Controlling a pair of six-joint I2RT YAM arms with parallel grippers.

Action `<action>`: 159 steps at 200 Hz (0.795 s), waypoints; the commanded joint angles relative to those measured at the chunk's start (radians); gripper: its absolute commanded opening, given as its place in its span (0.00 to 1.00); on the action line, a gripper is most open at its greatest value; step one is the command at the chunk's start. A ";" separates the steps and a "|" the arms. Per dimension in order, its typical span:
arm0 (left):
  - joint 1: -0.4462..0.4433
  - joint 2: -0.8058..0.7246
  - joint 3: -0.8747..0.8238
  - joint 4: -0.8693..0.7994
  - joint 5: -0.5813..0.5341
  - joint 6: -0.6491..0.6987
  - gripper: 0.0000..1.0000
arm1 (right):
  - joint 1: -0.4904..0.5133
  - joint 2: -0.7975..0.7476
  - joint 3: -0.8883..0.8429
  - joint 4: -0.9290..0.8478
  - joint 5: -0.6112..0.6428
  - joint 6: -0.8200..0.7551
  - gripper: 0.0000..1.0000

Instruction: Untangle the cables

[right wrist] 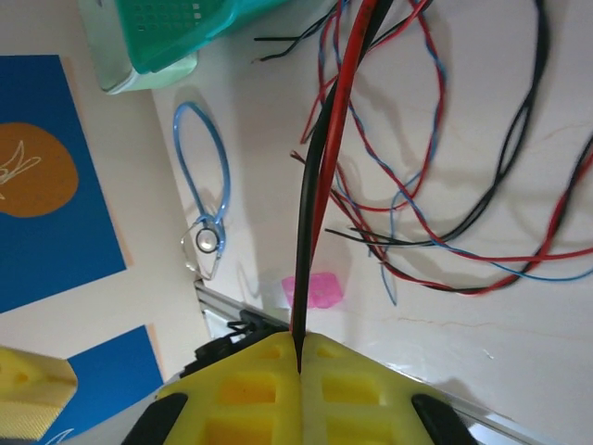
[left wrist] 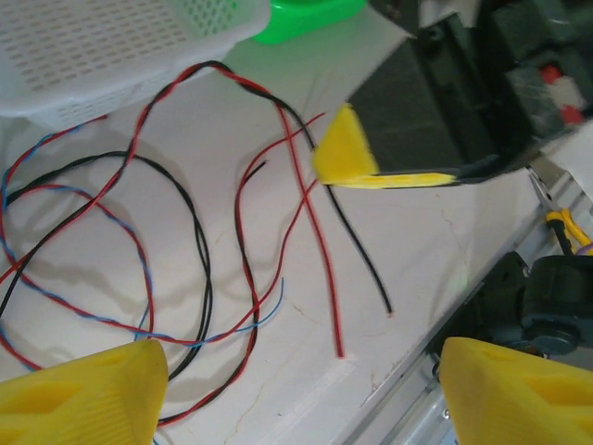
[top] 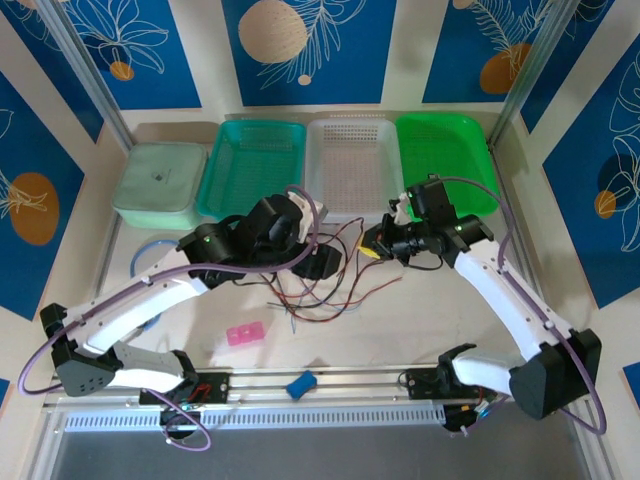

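The right arm's yellow fingers (right wrist: pixel 243 385) are clenching red and black strands of the thin red, black and blue cables (top: pixel 318 290), which are sprawling mid-way across the white surface (top: pixel 420 330). The left arm's yellow fingers (left wrist: pixel 83 394) are hovering released above them.

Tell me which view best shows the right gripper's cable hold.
Right wrist: the right gripper is shut on red and black cables, close up. Left wrist shows one yellow fingertip; top external shows it small.
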 commanded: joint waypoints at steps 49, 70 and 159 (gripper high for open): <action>0.050 0.056 0.075 0.051 0.193 0.043 0.65 | 0.023 0.132 0.129 0.143 -0.149 0.106 0.00; 0.093 0.071 0.056 0.097 0.227 -0.010 0.54 | 0.024 0.152 0.152 0.151 -0.164 0.107 0.00; 0.174 0.168 0.077 0.114 0.342 -0.044 0.48 | 0.025 0.162 0.172 0.191 -0.212 0.149 0.00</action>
